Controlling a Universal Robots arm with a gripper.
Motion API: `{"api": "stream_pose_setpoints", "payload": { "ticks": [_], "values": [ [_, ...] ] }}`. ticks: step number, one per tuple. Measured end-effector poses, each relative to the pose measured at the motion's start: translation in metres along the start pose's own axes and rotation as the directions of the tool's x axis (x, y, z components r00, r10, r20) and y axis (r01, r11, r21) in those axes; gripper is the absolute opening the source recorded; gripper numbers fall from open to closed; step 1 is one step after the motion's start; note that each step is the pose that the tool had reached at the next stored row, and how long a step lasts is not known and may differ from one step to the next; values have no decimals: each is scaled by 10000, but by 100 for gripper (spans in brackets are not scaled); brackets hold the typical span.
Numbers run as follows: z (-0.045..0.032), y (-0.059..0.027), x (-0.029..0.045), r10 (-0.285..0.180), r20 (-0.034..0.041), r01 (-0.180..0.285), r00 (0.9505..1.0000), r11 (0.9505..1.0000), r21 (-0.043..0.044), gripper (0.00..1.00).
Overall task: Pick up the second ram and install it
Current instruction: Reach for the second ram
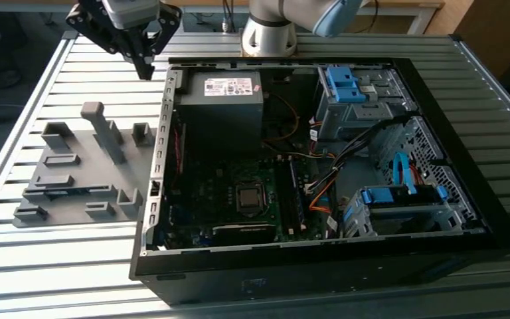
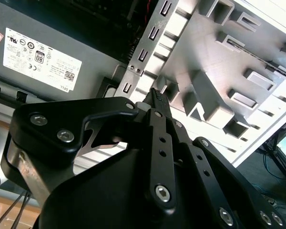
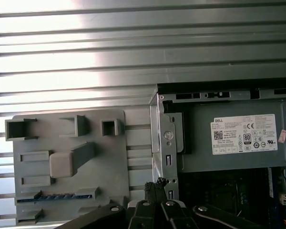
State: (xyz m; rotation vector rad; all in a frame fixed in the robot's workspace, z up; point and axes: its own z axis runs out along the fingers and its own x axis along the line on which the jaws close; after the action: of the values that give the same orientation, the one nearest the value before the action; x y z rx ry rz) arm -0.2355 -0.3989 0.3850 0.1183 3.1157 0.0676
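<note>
Claw point(image 3: 158, 182) closed, second ram point(image 3: 52, 196) (blue) in tray point(image 3: 109, 157)

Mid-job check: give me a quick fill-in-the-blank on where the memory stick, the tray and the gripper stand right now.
1. The blue-green ___ lies in the grey tray, not in the gripper.
2. In the exterior view the tray sits on the ___ side of the computer case.
3. The gripper hangs near the case's corner with its fingers ___, holding nothing.

Missing words: ram stick; left; shut.
</note>
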Motion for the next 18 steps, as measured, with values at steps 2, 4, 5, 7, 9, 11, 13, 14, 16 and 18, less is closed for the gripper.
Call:
{"api": "stream_pose_setpoints", "payload": {
  "ticks": [2, 4, 5, 7, 9, 11, 13, 14, 16, 18],
  "values": [
    [2, -1, 15, 0, -2, 0, 10000, 10000, 1, 11],
    [4, -3, 30, 0, -4, 0, 10000, 10000, 0, 11],
    [5, -3, 38, 0, -6, 0, 10000, 10000, 0, 11],
    [6, -4, 53, 0, -9, 0, 10000, 10000, 1, 11],
    [8, -5, 67, 1, -11, -1, 10000, 10000, 1, 11],
    [10, -7, 82, 1, -14, -1, 10000, 10000, 1, 11],
    [12, -8, 97, 1, -16, -1, 10000, 10000, 1, 11],
    [13, -9, 105, 1, -17, -1, 10000, 10000, 2, 11],
    [14, -10, 122, 1, -20, -1, 10000, 10000, 2, 11],
    [16, -11, 140, 1, -21, -1, 10000, 10000, 2, 11]
  ]
}}
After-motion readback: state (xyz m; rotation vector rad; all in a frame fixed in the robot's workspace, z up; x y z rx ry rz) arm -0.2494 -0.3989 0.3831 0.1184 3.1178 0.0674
